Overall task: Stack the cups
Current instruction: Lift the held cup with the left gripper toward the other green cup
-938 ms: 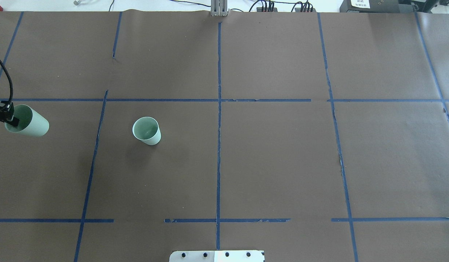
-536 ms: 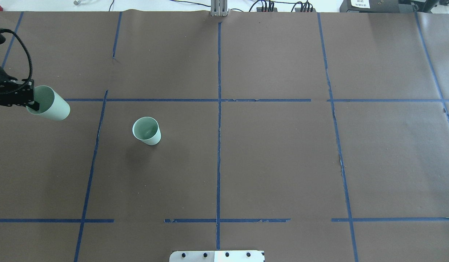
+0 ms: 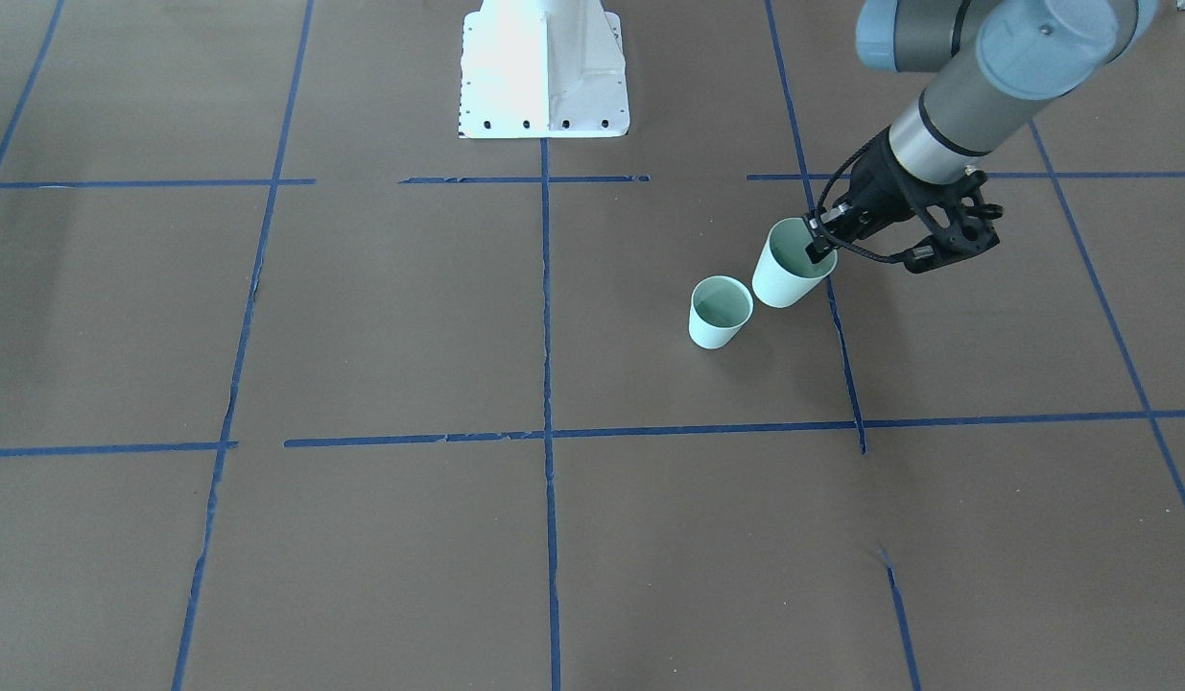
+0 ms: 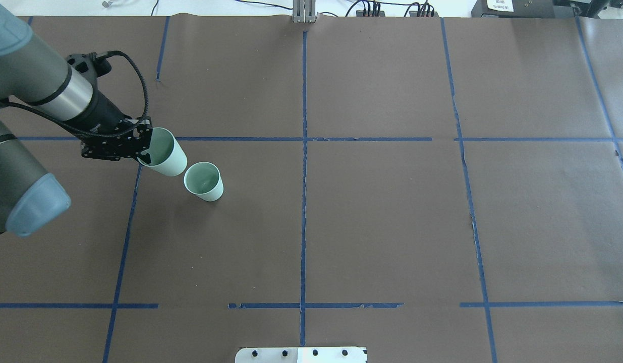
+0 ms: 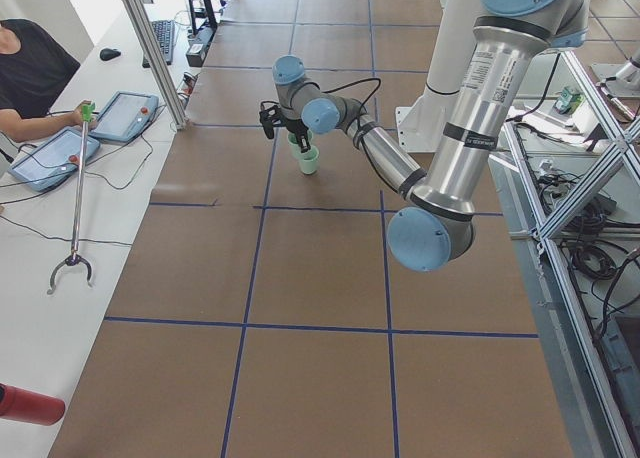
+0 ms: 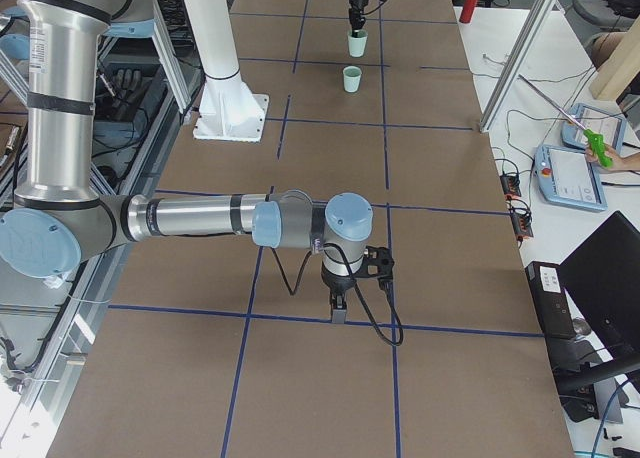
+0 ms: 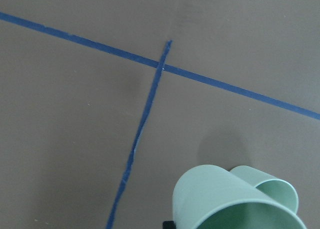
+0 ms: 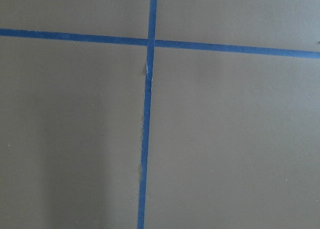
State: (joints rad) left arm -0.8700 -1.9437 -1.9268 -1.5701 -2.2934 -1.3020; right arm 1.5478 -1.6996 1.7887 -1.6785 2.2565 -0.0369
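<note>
Two pale mint-green cups show. One cup [image 4: 204, 180] stands upright on the brown table, also in the front view [image 3: 719, 312]. My left gripper [image 4: 142, 146] is shut on the rim of the other cup [image 4: 167, 154] and holds it tilted in the air, just left of and beside the standing cup; the front view shows both [image 3: 820, 248] [image 3: 784, 274]. In the left wrist view the held cup [image 7: 220, 199] overlaps the standing cup [image 7: 272, 189]. My right gripper [image 6: 338, 313] hangs low over the table far from the cups; I cannot tell if it is open or shut.
Blue tape lines [image 4: 303, 151] divide the brown paper table cover. The white robot base plate [image 3: 544, 86] sits at the robot's edge of the table. An operator's bench with tablets [image 5: 120, 113] and a grabber stick [image 5: 78, 193] runs along the far side.
My left arm has carried the held cup from the table's left edge rightwards, up beside the standing cup. The standing cup has not moved.
</note>
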